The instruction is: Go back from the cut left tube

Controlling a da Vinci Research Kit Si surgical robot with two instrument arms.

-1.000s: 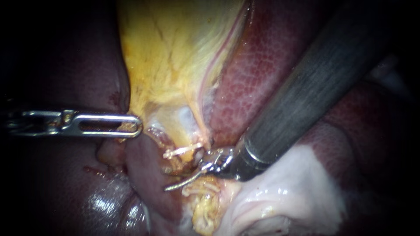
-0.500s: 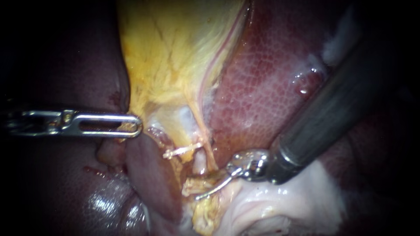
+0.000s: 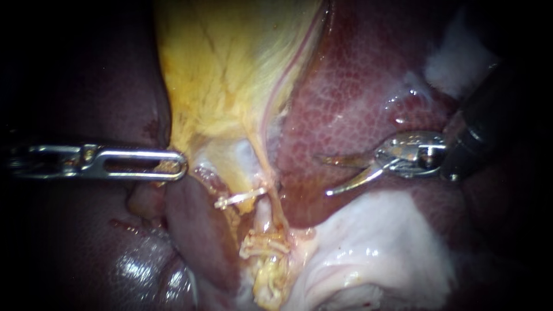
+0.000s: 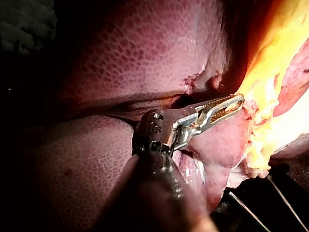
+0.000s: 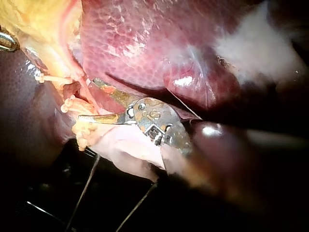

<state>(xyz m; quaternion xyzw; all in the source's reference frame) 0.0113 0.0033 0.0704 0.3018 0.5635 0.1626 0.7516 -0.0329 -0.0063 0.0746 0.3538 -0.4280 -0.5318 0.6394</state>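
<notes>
The cut tube lies at lower centre, with a pale clip just up-left of its stump. Right of centre and well apart from it, the right instrument hangs over the liver, jaws spread and empty. At far left, the left instrument pinches the gallbladder edge.

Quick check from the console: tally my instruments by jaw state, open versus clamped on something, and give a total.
Open jaws, holding nothing: 1, the right instrument
Jaws shut on tissue: 1, the left instrument, on the gallbladder
Total: 2 instruments
</notes>
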